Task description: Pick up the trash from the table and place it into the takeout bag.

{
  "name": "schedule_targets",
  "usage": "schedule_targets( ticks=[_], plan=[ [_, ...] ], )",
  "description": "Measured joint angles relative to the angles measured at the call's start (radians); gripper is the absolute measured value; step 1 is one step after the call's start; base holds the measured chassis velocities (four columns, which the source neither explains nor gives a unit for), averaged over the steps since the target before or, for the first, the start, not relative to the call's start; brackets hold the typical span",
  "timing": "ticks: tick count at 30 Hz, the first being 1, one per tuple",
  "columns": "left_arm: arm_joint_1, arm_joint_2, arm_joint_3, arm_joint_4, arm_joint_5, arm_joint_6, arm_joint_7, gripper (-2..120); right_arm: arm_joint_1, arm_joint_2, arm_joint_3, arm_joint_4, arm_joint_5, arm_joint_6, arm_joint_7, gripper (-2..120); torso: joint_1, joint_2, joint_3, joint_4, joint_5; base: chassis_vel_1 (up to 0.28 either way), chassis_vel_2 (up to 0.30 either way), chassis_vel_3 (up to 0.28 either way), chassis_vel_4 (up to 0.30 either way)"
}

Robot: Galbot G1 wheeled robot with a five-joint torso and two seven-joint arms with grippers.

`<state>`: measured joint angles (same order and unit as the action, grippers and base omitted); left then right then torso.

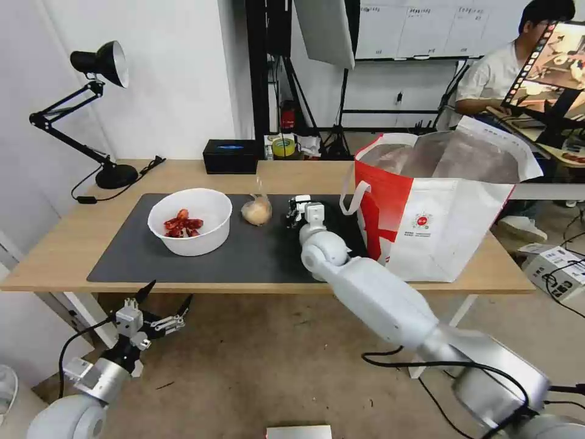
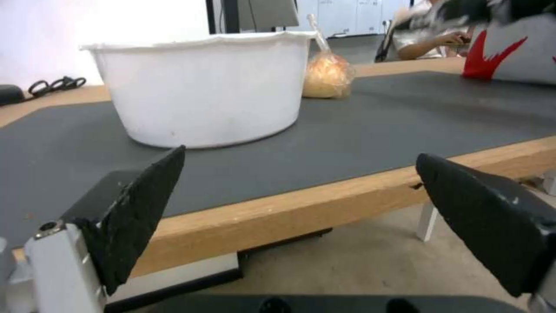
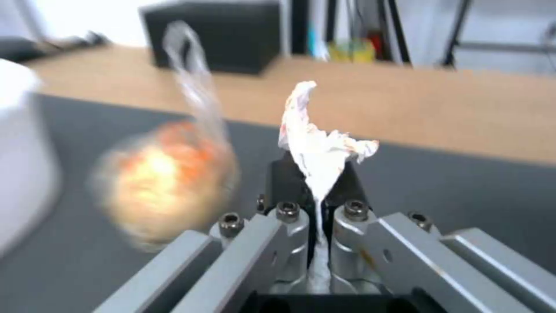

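A: Crumpled white tissue (image 3: 316,148), over the dark mat (image 1: 244,256)?
B: Yes, light and soft; right gripper (image 3: 317,198) pinches its twisted middle, jaws closed on it.
A: Left gripper (image 1: 163,303)?
B: Spread wide, empty, below the table (image 1: 55,250) edge.

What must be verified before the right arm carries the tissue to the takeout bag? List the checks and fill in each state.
1. Right gripper shut on the crumpled tissue: ok.
2. Tissue lifted off the mat: ok.
3. Takeout bag upright, mouth open: ok.
4. Knotted bag apart from the gripper: ok, though close beside it.
5. Left gripper open, below the table edge, out of the path: ok.
6. Bowl away from the route: ok.
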<state>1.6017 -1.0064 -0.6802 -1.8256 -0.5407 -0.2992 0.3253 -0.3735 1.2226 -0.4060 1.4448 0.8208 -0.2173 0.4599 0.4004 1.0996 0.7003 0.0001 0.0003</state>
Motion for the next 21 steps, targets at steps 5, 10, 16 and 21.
schedule_targets(
  ticks=[5, 10, 16, 21],
  plan=[
    [0.002, -0.002, 0.0, -0.005, 0.0, 0.0, -0.001, 100, -0.066, -0.101, 0.048, 0.19, -0.019, 0.084, -0.046, 0, 0.0, 0.0, 0.0, 0.0001, 0.0, 0.0, 0.0, 0.0, 0.0],
    [0.004, -0.002, 0.002, -0.011, 0.001, 0.0, -0.003, 100, -0.131, -0.186, 0.136, 0.364, -0.03, 0.111, -0.05, 0, 0.0, 0.0, 0.0, -0.0002, 0.0001, 0.0, 0.0, 0.0, 0.0],
    [0.003, -0.01, 0.023, -0.02, 0.01, 0.0, -0.003, 100, -0.165, -0.347, 0.294, 0.532, 0.031, 0.108, -0.026, 0, 0.0, 0.0, 0.0, -0.0003, 0.0, 0.0, 0.0, 0.0, 0.0],
    [0.0, -0.01, 0.032, -0.023, 0.011, 0.0, -0.004, 100, -0.158, -0.417, 0.388, 0.547, 0.105, 0.071, -0.002, 0, 0.0, 0.0, 0.0, -0.0003, 0.0, 0.0, 0.0, 0.0, 0.0]
  ],
)
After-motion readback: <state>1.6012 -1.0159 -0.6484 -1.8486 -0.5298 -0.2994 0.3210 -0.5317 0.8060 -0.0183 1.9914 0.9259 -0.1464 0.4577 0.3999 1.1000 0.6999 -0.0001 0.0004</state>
